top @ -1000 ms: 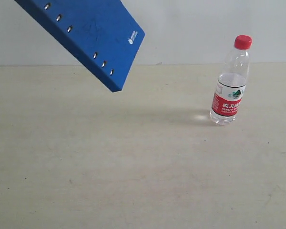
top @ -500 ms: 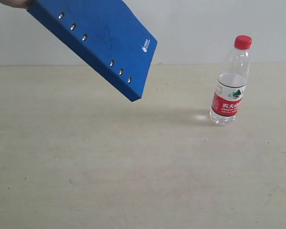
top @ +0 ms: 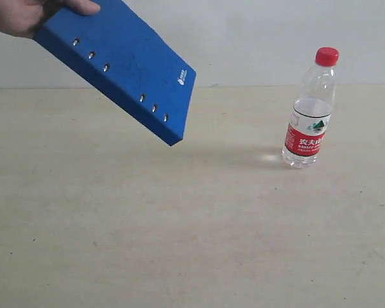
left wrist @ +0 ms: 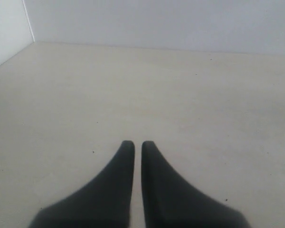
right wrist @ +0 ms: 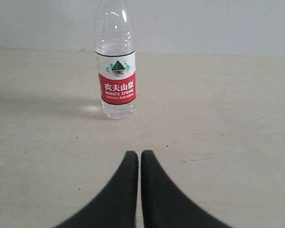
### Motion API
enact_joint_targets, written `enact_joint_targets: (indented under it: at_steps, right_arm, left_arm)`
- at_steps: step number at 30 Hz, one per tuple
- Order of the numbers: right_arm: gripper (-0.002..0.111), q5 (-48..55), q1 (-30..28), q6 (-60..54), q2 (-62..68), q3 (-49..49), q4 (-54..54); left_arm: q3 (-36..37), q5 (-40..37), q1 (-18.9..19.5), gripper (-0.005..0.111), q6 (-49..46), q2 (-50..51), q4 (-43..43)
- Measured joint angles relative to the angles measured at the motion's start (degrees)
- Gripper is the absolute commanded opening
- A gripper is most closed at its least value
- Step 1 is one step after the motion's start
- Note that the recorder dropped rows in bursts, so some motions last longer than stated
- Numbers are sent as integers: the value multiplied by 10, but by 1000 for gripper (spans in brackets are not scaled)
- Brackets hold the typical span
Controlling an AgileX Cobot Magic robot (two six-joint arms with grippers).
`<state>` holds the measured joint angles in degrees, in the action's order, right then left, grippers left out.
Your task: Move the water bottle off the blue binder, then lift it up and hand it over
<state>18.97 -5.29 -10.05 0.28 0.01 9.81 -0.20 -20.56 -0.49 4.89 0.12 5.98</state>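
Right wrist view: the water bottle (right wrist: 117, 80) stands upright on the tabletop (right wrist: 228, 118) at 12 o'clock from your right tool (right wrist: 139, 154), apart from it, long axis vertical; that arm is nearer. Both it and the left tool (left wrist: 137, 143) are closed and empty. A hand (top: 25, 14) holds the blue binder (top: 125, 70) tilted aloft, well apart from the bottle.

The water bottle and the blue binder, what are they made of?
The water bottle looks like clear, glossy plastic: you can see through it. Its red cap looks like solid plastic. The blue binder seems to be stiff board with a smooth, perhaps plastic-coated cover: it looks flat and rigid while tilted in the air, with faint scuffs. Its rivets look like shiny metal.
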Motion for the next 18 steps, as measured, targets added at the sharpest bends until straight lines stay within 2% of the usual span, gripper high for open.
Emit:
enact_joint_targets:
  at_steps: [18]
  right_arm:
    - [0, 0, 0, 0, 0, 0, 0]
  left_arm:
    - [0, 0, 0, 5, -4, 0, 4]
